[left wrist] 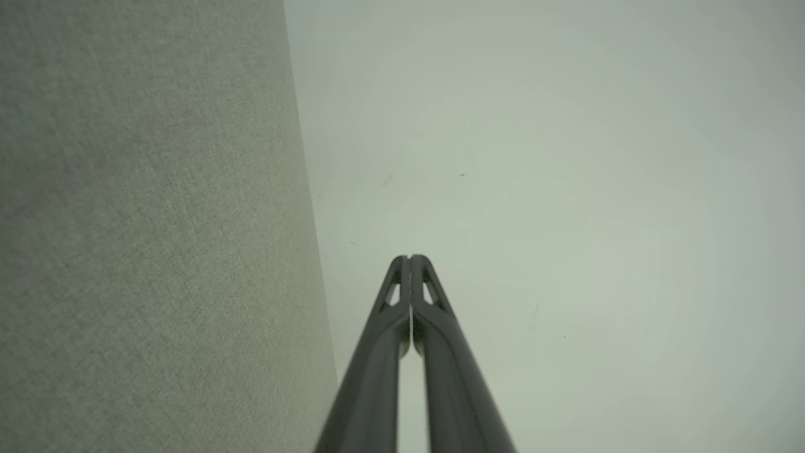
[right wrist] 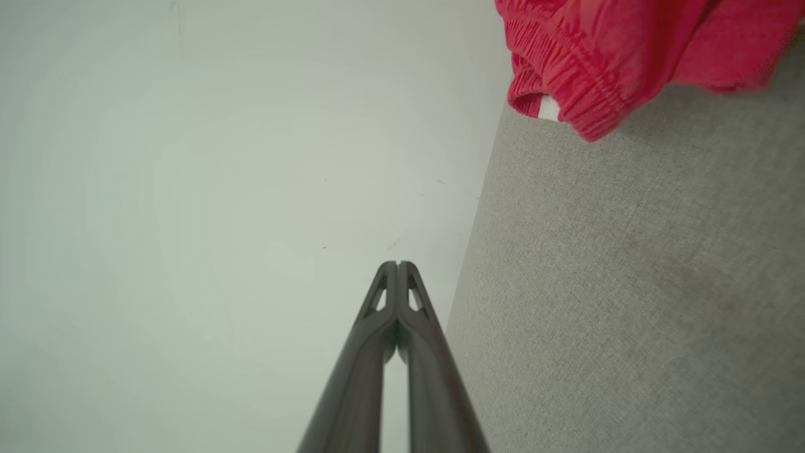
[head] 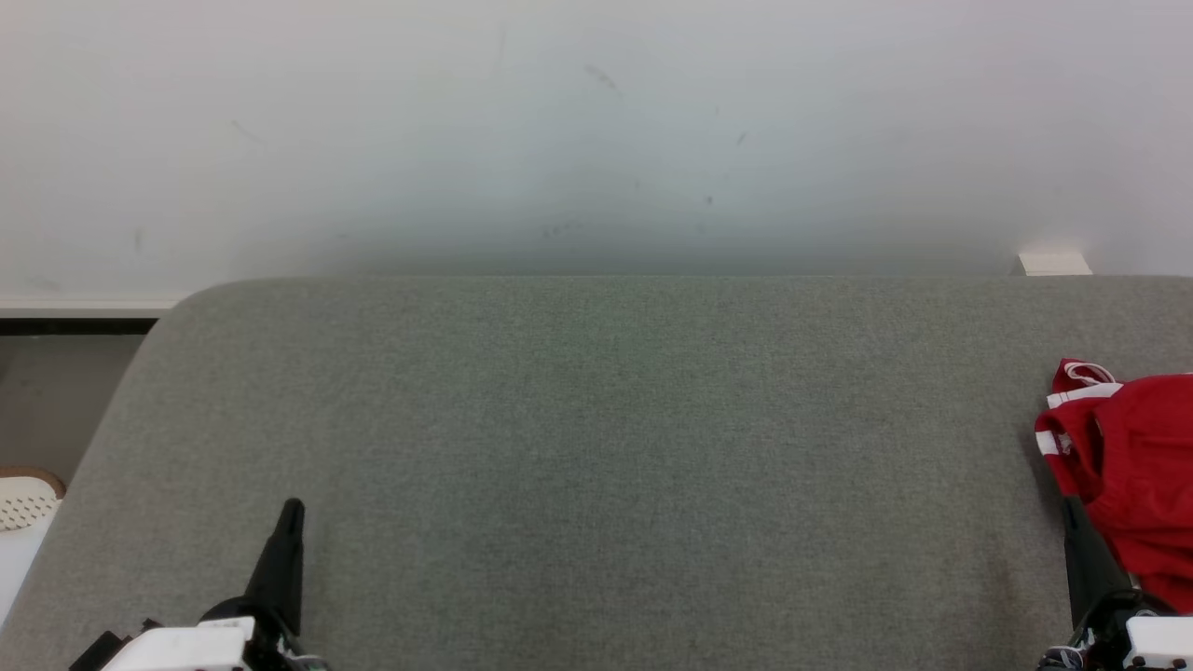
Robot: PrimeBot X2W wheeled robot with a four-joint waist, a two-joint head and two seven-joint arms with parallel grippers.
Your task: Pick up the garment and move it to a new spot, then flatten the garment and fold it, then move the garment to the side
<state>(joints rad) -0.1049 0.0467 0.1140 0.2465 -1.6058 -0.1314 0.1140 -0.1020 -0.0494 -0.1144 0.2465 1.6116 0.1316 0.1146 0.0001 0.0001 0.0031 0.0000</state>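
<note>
The red garment [head: 1137, 466], crumpled, with white stripes, an elastic waistband and a white mark too small to read, lies at the grey table's [head: 596, 438] right edge, its heap seemingly running near-to-far, just beside the right gripper [head: 1072, 508], whose fingers, like the left gripper's [head: 293, 508], are pressed together.

Grey woven-fabric surface [head: 596, 447] across the foreground, far-left corner rounded. Backs onto pale wall [head: 373, 140], faintly scuffed [head: 604, 78]; soft, even light. Small white block [head: 1053, 265] at far edge, right. Left side: white ledge [head: 84, 305], grey floor [head: 56, 401], perforated white object [head: 26, 501] at frame edge.
</note>
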